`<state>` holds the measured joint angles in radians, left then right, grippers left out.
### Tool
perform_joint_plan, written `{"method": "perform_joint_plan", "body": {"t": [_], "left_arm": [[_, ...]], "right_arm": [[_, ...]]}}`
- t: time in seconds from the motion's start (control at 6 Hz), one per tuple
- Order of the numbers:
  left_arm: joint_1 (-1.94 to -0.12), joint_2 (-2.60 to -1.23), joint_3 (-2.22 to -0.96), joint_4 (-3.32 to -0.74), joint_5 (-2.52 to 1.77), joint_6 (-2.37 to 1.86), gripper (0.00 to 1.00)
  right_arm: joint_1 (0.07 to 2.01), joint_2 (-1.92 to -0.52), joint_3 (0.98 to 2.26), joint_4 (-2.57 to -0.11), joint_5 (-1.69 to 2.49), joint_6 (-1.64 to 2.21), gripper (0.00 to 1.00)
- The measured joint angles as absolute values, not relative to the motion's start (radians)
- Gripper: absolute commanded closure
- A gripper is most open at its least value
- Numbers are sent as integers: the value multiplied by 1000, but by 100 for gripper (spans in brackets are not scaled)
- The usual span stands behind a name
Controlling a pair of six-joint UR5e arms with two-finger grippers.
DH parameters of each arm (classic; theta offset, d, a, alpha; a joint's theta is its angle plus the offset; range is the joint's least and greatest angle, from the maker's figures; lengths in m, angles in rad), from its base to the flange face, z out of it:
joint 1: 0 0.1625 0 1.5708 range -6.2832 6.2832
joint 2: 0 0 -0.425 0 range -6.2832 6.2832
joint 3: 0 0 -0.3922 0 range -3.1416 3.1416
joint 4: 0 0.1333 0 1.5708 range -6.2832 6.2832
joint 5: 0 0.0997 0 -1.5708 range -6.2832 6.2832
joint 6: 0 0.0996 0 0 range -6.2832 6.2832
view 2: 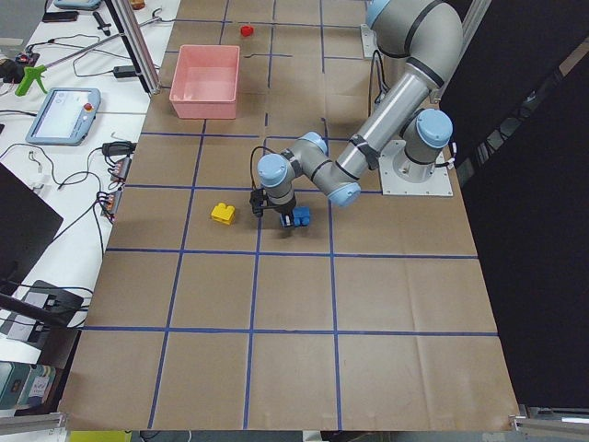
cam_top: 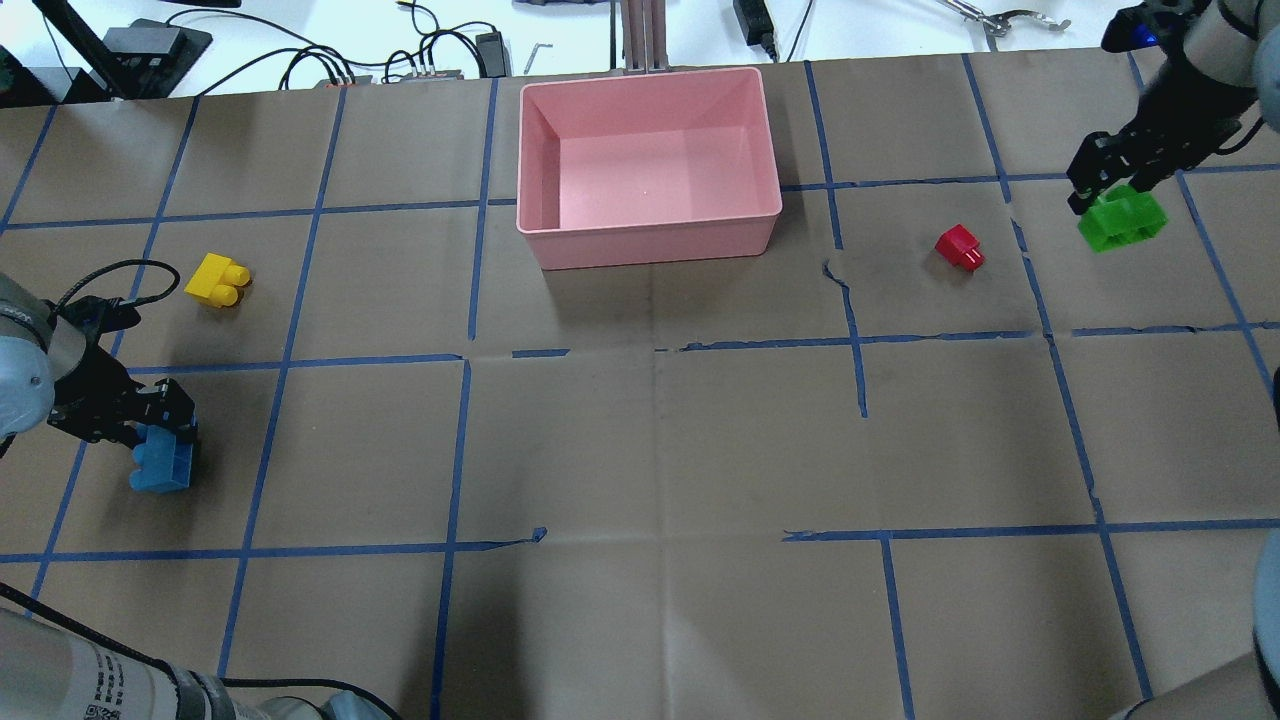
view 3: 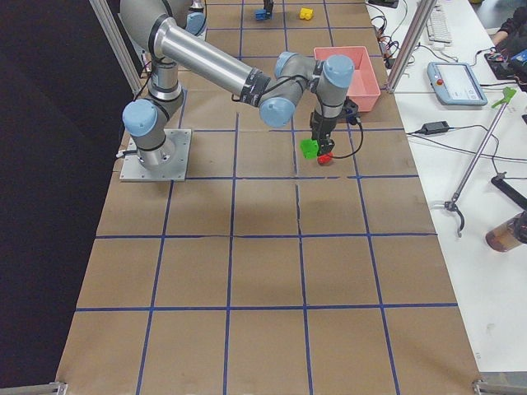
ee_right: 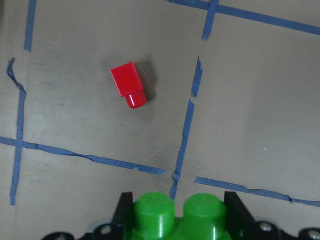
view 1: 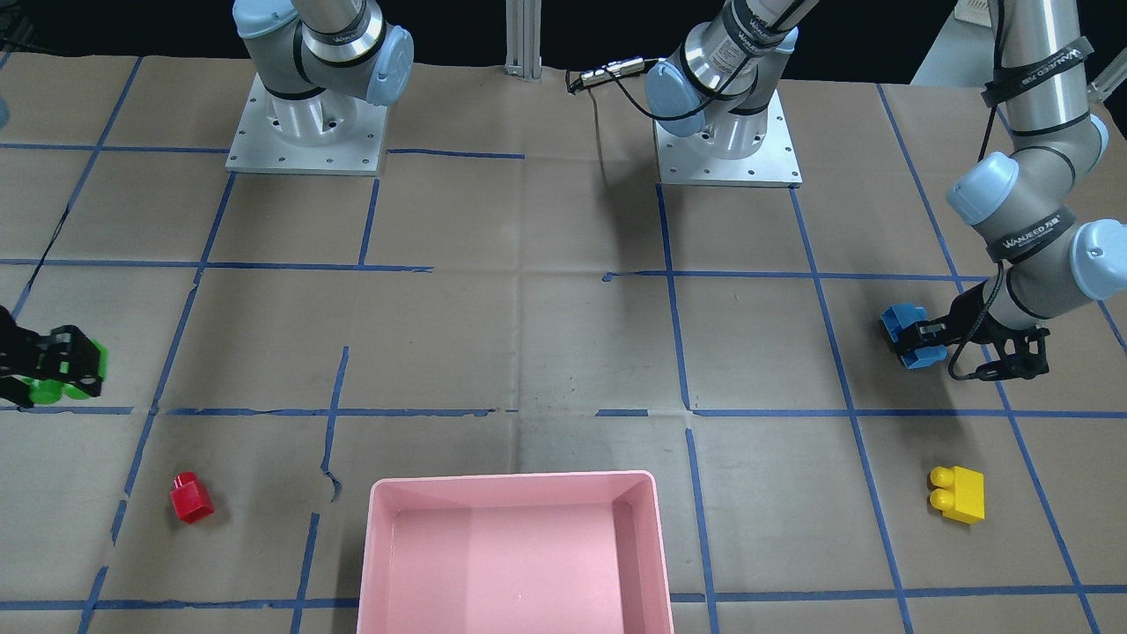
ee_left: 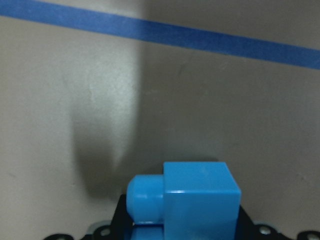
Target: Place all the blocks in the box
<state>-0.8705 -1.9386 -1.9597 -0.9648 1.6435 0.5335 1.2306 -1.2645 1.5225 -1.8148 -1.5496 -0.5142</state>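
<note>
Blue block (ee_left: pixel 200 197) in left gripper (view 1: pixel 917 338) | green block (ee_right: pixel 175 217) in right gripper (cam_top: pixel 1112 195) | red block (ee_right: pixel 127 82), yellow block (view 1: pixel 960 495) outside box (cam_top: pixel 650 242)

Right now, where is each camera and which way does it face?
Front-facing: across table, facing both arm bases; box nearest.
Overhead: opposite side, looking forward; box far.
Exterior left: table end; left gripper holds blue block.
Exterior right: opposite end; right gripper holds green block.
Left wrist: down onto blue block.
Right wrist: down past gripper; red block ahead.
Front-facing and overhead share yellow block.
</note>
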Motion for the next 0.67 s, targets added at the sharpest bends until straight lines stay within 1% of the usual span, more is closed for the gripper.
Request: {"method": "perform_joint_plan", "body": {"t": [0.33,0.67], "left_arm": [[-897,-1889,-1908,-984,1626,502,88],[-1030,-1863,-1807,-1010,1559,322,88]], "right_arm": [[1313,-1265,1515,-1805,-1541,-370,61],[1330,-1266,1514,-1805,-1540,-346,61]]}}
